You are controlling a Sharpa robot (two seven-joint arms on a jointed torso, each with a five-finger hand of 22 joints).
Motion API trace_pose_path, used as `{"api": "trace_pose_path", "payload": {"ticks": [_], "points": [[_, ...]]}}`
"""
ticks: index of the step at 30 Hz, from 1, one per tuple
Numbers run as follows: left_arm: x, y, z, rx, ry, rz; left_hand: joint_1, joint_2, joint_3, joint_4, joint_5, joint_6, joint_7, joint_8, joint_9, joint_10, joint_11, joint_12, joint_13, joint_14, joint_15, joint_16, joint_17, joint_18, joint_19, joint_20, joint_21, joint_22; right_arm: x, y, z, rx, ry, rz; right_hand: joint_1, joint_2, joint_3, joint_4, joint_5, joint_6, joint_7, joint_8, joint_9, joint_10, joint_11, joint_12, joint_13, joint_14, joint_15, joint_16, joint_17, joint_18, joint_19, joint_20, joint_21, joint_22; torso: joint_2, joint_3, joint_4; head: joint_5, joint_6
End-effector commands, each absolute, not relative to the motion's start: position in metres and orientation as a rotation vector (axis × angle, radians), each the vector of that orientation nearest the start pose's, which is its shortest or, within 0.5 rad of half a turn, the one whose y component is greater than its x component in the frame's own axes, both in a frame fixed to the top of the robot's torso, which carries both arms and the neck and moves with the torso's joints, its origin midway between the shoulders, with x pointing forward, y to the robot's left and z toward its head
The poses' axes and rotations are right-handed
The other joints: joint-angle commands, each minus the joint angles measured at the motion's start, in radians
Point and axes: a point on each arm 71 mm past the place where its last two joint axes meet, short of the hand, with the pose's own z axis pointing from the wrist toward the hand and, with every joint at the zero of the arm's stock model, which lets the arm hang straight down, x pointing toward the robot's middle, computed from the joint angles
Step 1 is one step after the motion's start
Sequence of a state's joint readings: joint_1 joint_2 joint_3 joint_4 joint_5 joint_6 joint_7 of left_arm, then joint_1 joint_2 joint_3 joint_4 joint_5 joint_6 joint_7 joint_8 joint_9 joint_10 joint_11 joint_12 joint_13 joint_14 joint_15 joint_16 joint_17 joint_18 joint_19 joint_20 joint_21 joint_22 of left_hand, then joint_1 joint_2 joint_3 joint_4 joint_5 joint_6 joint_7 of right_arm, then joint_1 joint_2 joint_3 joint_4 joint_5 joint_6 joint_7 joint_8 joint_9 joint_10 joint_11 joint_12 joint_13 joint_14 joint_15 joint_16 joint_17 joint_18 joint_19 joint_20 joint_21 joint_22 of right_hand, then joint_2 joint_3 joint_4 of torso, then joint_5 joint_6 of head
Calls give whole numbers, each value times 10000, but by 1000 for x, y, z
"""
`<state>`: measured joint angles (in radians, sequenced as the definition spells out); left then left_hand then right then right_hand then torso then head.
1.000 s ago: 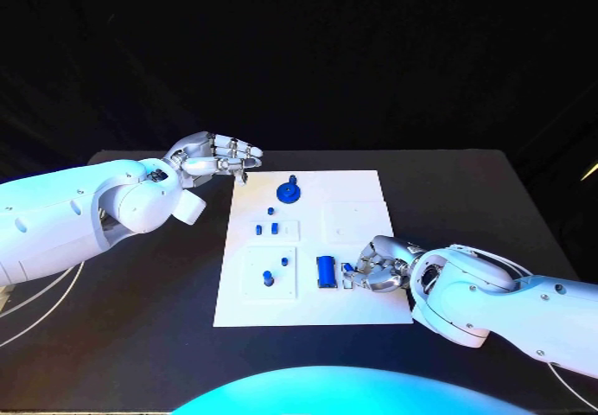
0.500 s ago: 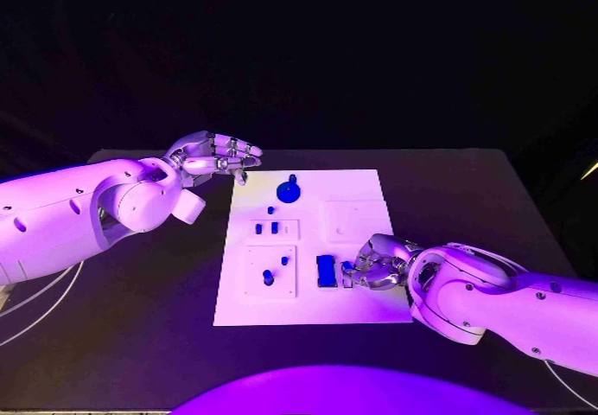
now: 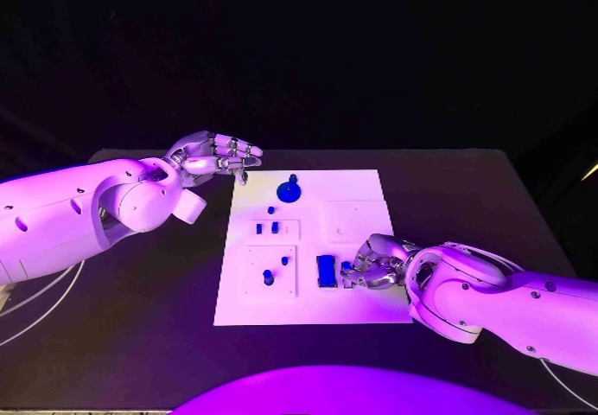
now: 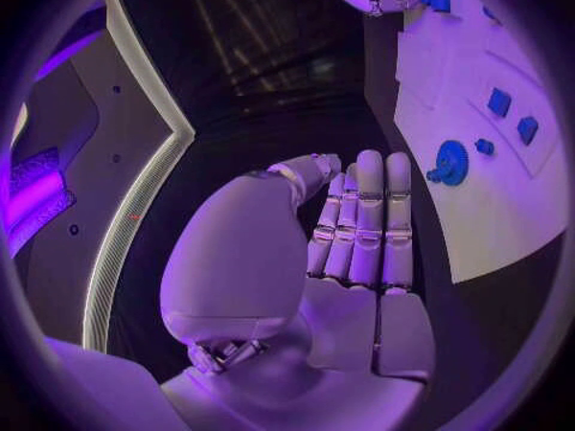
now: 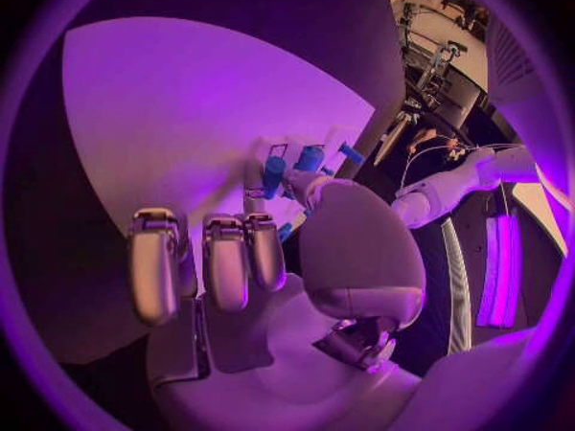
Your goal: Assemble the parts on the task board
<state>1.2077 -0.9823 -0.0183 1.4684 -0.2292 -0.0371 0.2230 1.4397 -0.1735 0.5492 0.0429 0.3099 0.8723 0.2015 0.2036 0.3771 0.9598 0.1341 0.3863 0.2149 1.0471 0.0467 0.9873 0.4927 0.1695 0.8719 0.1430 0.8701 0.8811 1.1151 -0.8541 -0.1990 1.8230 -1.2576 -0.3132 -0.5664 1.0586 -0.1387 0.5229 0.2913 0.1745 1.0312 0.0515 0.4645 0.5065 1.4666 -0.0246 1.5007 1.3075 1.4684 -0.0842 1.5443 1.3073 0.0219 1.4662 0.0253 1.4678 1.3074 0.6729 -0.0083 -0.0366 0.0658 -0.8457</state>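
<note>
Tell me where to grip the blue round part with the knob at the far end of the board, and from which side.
Probably from above: pinch the raised knob of the round part. Its disc lies flat on the task board, leaving no edge to get fingers under.

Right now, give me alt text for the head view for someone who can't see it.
A white task board lies mid-table with small blue parts on it; the right hand hovers over its near right area beside a blue block. The left hand hovers, fingers nearly straight, off the board's far left corner, near a round blue part.
</note>
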Motion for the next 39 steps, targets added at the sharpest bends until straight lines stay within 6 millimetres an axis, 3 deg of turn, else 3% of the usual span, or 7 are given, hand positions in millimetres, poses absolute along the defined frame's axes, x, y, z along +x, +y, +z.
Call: {"api": "trace_pose_path", "payload": {"ticks": [1,2,3,19,23,31,39], "points": [[490,278,-176,-9344,16788,-14613,-15,55,39,10,57,18,-18,28,-5,-64,-18,70,-14,-25,67,-28,16,152,-47,33,-68,-16,377,-150,-266,1166,21553,5440,-271,-91,-202,0,105,68,31,26,-22,744,64,-24,2287,894,40,-19,2020,-20,784,22,-56,2369,-3,-1,-1,2,0],[490,278,-176,-9345,16788,-14611,-15,55,39,10,57,18,-18,28,-5,-64,-18,70,-14,-25,67,-28,16,152,-47,33,-68,-16,377,-149,-266,1164,21554,5441,-327,-115,-277,-11,250,71,29,24,-26,744,63,-23,2289,894,33,-20,2018,-20,783,23,-61,2368,-2,-1,-1,1,-2],[490,278,-176,-9347,16787,-14608,-15,55,39,10,57,18,-18,28,-5,-64,-18,70,-14,-25,67,-28,16,152,-47,33,-68,-16,377,-149,-266,1160,21556,5445,-528,-224,-609,-8,965,90,19,30,-30,746,52,-21,2292,894,30,-19,2022,-19,782,11,-64,2367,0,2,-5,6,0],[490,279,-177,-9371,16787,-14564,-38,77,46,26,62,-5,-7,18,-11,-77,-11,73,-21,-23,71,-27,21,150,-42,34,-81,-25,376,-150,-265,1140,21481,5553,-667,-318,-989,-9,842,90,5,26,-40,748,44,-20,2296,895,22,-19,2025,-19,782,6,-64,2367,-3,12,-5,-1,5],[490,279,-177,-9375,16788,-14556,-38,77,46,26,62,-5,-7,18,-11,-77,-11,73,-21,-23,71,-27,21,150,-42,34,-81,-25,376,-154,-265,1087,21489,5583,-335,-329,-1063,-109,856,75,-4,27,-42,745,34,-29,2294,893,11,-23,2019,-15,777,-2,-88,2361,-4,8,-3,3,7],[490,281,-177,-9403,16766,-14499,-42,88,53,29,65,-14,-2,15,-14,-85,-8,73,-24,-22,72,-27,24,150,-39,34,-85,-29,375,-159,-266,781,21664,5668,470,-755,-1659,-153,-52,48,21,15,-73,720,56,-91,2272,892,27,-28,2017,-12,771,9,-107,2357,-3,18,-17,48,5],[491,280,-177,-9423,16788,-14469,-42,88,53,29,65,-14,-2,15,-14,-85,-8,73,-24,-22,72,-27,24,150,-39,34,-85,-29,377,-162,-267,627,21672,5462,645,-678,-1848,-65,-409,75,17,13,-92,725,54,-84,2277,900,28,-13,2050,-22,784,13,-53,2371,4,14,-10,11,-1]]}}
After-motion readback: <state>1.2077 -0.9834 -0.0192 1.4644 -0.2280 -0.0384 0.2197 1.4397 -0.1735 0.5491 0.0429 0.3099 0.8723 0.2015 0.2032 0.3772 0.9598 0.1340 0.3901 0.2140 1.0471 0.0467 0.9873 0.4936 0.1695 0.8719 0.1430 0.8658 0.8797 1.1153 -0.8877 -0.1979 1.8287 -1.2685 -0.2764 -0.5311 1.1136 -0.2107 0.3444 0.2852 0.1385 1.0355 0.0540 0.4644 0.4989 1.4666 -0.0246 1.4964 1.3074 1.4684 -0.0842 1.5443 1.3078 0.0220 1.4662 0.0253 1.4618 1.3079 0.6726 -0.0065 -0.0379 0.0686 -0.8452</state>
